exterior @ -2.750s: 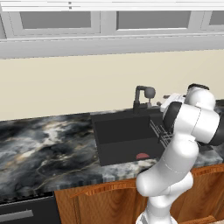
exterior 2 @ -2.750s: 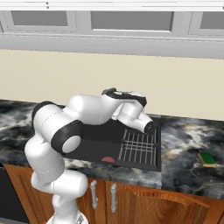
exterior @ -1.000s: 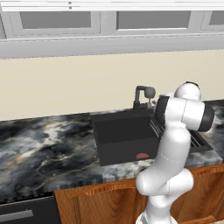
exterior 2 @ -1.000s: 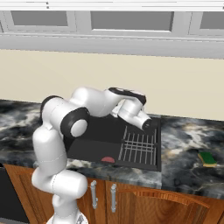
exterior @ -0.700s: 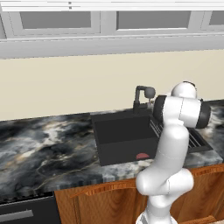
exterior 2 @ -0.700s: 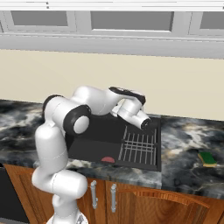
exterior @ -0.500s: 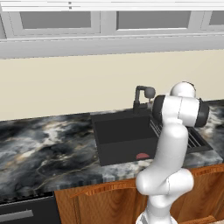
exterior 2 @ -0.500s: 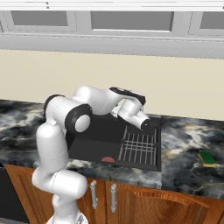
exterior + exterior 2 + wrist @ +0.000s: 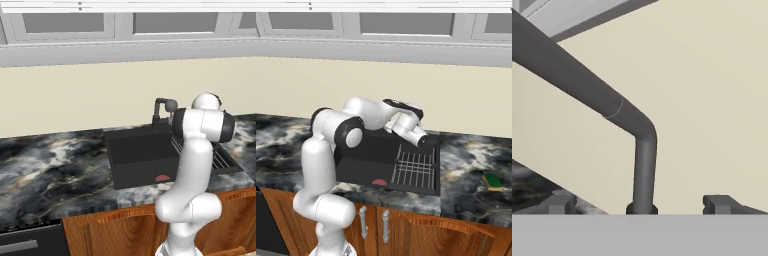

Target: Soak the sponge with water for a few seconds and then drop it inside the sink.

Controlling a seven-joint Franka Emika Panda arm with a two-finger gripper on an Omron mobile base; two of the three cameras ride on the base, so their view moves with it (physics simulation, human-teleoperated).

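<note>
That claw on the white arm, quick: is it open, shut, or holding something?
Gripper: open and empty, fingertips spread to either side of the dark tap.

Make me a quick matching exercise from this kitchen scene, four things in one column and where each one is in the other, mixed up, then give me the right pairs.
Things:
1. sponge
2. wire rack
3. tap
4. reddish spot

Places:
A. at the back edge of the sink
B. on the sink floor near its front wall
C. on the counter to the right of the sink
D. in the right part of the sink

Pairs: 1-C, 2-D, 3-A, 4-B
</note>
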